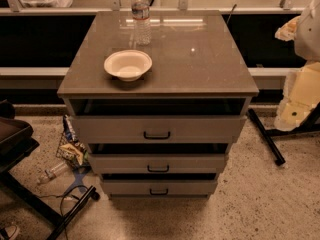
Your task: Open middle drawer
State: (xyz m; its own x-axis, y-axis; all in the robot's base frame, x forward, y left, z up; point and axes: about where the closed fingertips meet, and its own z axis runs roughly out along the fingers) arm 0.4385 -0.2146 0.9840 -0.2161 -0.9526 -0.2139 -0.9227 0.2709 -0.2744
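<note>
Middle drawer (158, 163) sat low-left of gripper (291, 118), well apart; gripper at right edge, open/closed: can't tell.

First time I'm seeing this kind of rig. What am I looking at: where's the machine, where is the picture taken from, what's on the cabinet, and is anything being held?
There is only one picture. It looks down from the front onto a grey cabinet; where the camera is mounted is not on record. The machine is a wheeled robot. The pale shapes at the right edge are its single arm, and the tool seems to be at the arm's lower end, off to the side of the cabinet and touching none of it. I see nothing held. On top of the cabinet stand a white bowl and, behind it, a clear water bottle. Below are three drawers. The job concerns the middle drawer, which has a small black handle. A dark gap shows above each drawer front, so all three seem pulled out a little.
</note>
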